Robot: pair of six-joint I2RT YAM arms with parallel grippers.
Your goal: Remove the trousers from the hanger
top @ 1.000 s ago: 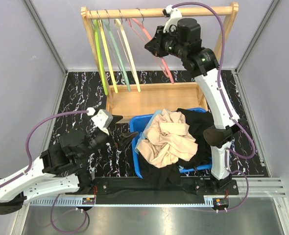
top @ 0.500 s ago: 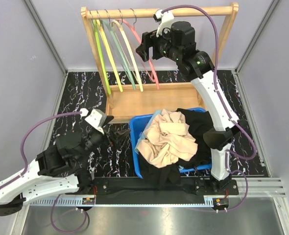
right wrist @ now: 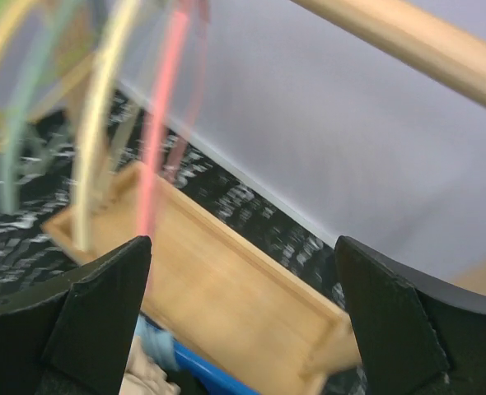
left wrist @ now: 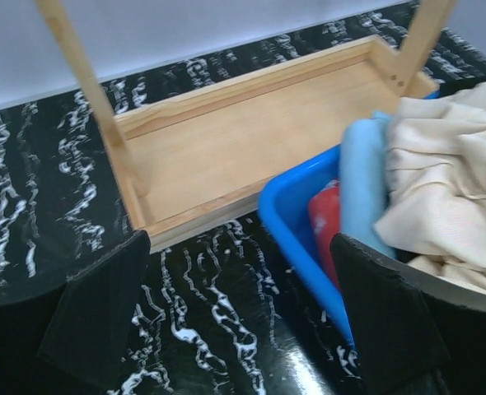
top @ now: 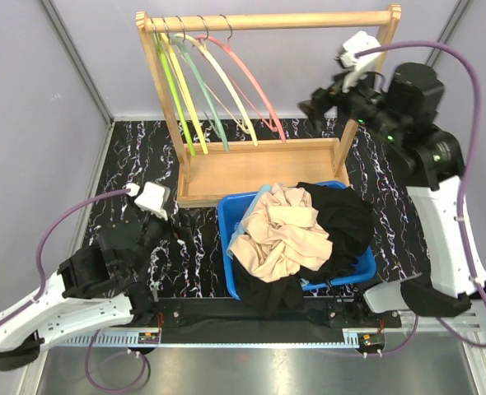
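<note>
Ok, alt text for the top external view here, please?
Bare coloured hangers hang on a wooden rack; in front, a blue bin holds a heap of beige trousers over black trousers. The right end effector is open near the rack's right post; the left end effector is open, low, left of the bin.

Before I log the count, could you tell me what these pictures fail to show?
Top view: beige trousers cover much of the bin; whatever lies beneath is hidden.
Left wrist: red pair largely covered by the light blue pair.
Right wrist: hangers motion-blurred, tops cut off.
</note>
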